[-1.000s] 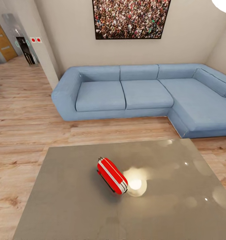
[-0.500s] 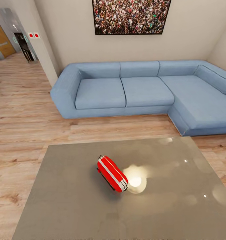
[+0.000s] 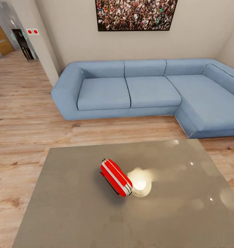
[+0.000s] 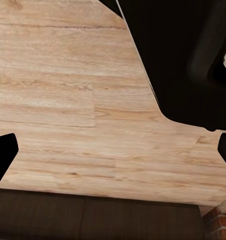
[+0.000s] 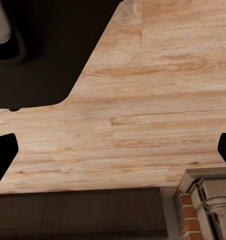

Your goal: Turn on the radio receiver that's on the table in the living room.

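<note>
The red radio receiver with its white edge band lies slantwise near the middle of the glossy grey table in the head view. Its dial and speaker grille are turned away from me. A thin dark handle shows along its left side. In the left wrist view my left gripper is open, its dark fingertips far apart over the wood floor. The right wrist view shows my right gripper open as well, over floor, with nothing between its fingers. Both hang low, away from the radio.
Beyond the table a blue L-shaped sofa stands under a framed crowd photo. A strip of plank floor separates sofa and table. A doorway opens at the far left. A brick column stands near the right gripper.
The whole head view has shifted slightly: the camera has moved, and the white lamp has left the picture. The radio keeps its place on the table.
</note>
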Controlling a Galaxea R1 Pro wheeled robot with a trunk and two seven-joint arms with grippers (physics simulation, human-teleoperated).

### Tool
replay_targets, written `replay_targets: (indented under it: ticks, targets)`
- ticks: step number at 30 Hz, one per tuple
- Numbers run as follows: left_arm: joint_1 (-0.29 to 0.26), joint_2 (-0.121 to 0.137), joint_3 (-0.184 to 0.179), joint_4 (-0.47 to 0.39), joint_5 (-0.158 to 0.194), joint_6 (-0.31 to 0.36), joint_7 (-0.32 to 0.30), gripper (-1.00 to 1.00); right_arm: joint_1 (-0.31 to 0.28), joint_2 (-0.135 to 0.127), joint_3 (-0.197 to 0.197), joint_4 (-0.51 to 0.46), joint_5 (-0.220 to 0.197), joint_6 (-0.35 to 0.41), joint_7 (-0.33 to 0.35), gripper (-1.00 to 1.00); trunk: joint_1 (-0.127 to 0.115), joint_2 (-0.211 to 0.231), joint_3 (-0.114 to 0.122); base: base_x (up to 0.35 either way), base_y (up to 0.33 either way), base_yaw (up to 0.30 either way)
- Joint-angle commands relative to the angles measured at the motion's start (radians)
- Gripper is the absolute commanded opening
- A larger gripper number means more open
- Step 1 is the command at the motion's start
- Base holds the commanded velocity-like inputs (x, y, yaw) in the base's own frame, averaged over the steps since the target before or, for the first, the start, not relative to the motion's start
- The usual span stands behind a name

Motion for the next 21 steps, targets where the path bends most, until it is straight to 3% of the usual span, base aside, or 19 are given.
replay_targets:
  ticks: [1, 21]
  targets:
    - [0.0, 0.0, 0.0, 0.0, 0.0, 0.0, 0.0, 1.0, 0.0, 0.0, 0.0, 0.0, 0.0, 0.0, 0.0, 1.0, 0.0, 0.0, -0.002, 0.0, 0.0, 0.0]
    - [0.0, 0.0, 0.0, 0.0, -0.001, 0.0, 0.0, 1.0, 0.0, 0.001, 0.0, 0.0, 0.002, 0.0, 0.0, 1.0, 0.0, 0.0, -0.034, 0.0, 0.0, 0.0]
